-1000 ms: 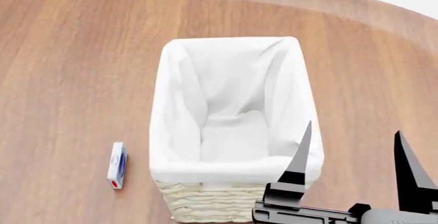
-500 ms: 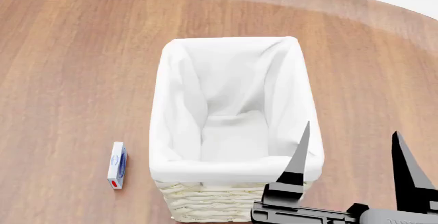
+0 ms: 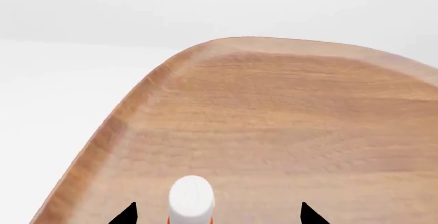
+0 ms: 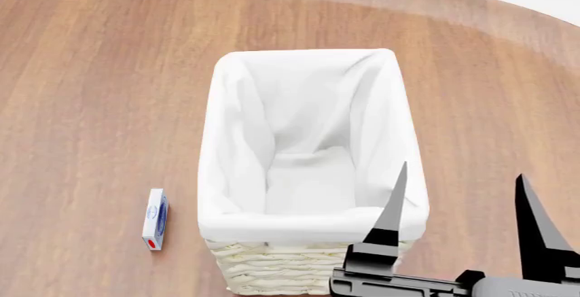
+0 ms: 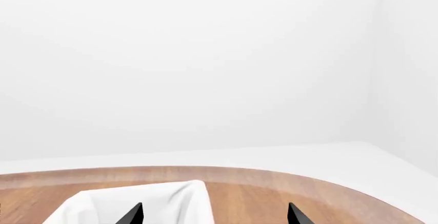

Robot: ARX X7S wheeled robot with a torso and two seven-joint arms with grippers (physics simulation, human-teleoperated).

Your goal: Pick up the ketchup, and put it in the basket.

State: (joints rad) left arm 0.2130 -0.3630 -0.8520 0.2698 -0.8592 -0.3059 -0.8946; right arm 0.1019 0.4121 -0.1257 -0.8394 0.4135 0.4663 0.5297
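The ketchup (image 3: 192, 197) shows only in the left wrist view, as a white cap with a sliver of orange-red below it. It stands between the two tips of my left gripper (image 3: 217, 215), nearer one tip, with a gap on each side. The left gripper is open. The ketchup and the left gripper are out of the head view. The basket (image 4: 308, 232), cream wicker with a white liner, stands mid-table with nothing in it. My right gripper (image 4: 462, 172) is open and empty, hovering at the basket's near right corner. The right wrist view shows the liner's corner (image 5: 143, 203).
A small flat white box (image 4: 155, 219) lies on the wooden table (image 4: 100, 107) left of the basket. The table's rounded edge (image 3: 116, 126) runs close beside the ketchup in the left wrist view. White floor lies beyond.
My right gripper has drifted very slightly to the left in the head view. The basket and the small box have not moved.
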